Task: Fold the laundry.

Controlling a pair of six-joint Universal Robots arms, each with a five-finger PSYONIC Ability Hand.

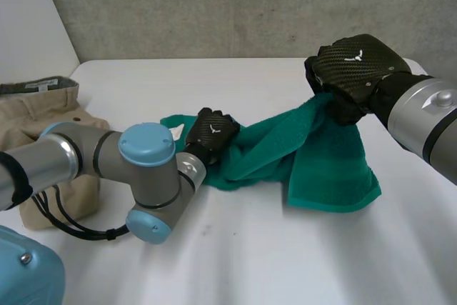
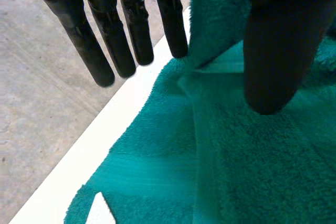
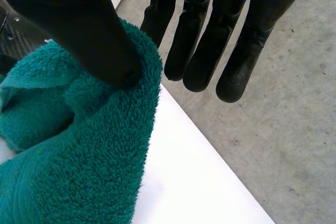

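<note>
- The step in hand looks like the opening of a fold: the green towel [image 1: 330, 171] is rumpled and strung between the two hands, not yet laid flat.
- The right hand [image 1: 357, 66] is raised off the table [image 1: 285, 248]. Its thumb [image 3: 79, 19] presses a bunched end of towel against the nearest of its straight fingers [image 3: 202, 51], and the rest hangs below them.
- The left hand [image 1: 213, 132] sits low at the other end. A fold of towel stands up between its thumb [image 2: 273, 51] and the nearest of its straight fingers [image 2: 134, 30], not pinched, with terry spread under the thumb.
- Khaki trousers [image 1: 36, 116] wait well outside the left fingers.
- Next, I judge, the open left hand must move along the towel toward the right hand to grip it, keeping the right pinch firm.
</note>
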